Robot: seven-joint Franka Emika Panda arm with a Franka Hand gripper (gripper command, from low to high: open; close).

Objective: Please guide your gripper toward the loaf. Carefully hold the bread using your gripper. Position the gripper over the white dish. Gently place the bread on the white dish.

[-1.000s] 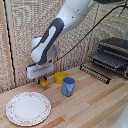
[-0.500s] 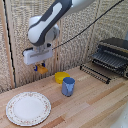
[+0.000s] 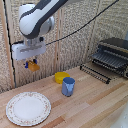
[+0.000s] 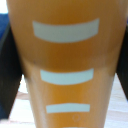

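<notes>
Gripper (image 3: 32, 64): hanging high above the table, closed on the loaf, fingers pinching it from both sides; sitting under the boxy white end of the arm.
Loaf (image 3: 33, 65): being held in the air between the fingers, clear of the table, above and behind the dish and toward the exterior view's left; in the wrist view (image 4: 65, 65) filling nearly the whole picture as an orange block with pale stripes across it.
Fingers (image 4: 11, 75): showing as dark shapes pressing against the two flanks of the loaf in the wrist view.
Dish (image 3: 28, 108): lying flat on the table at the exterior view's lower left, carrying nothing, well below the loaf and nearer the camera.
Cup (image 3: 68, 86): standing upright near the middle of the table, blue, well apart from the dish, toward the exterior view's right of it.
Bowl (image 3: 61, 77): lying just behind the cup, yellow and round, close to or touching it; contact not being clear at this size.
Oven (image 3: 113, 54): sitting at the exterior view's right, dark, with its door hanging open toward the table.
Table (image 3: 90, 110): showing pale wood planks under everything.
Cable (image 3: 80, 30): running black across the woven wall behind the arm.
</notes>
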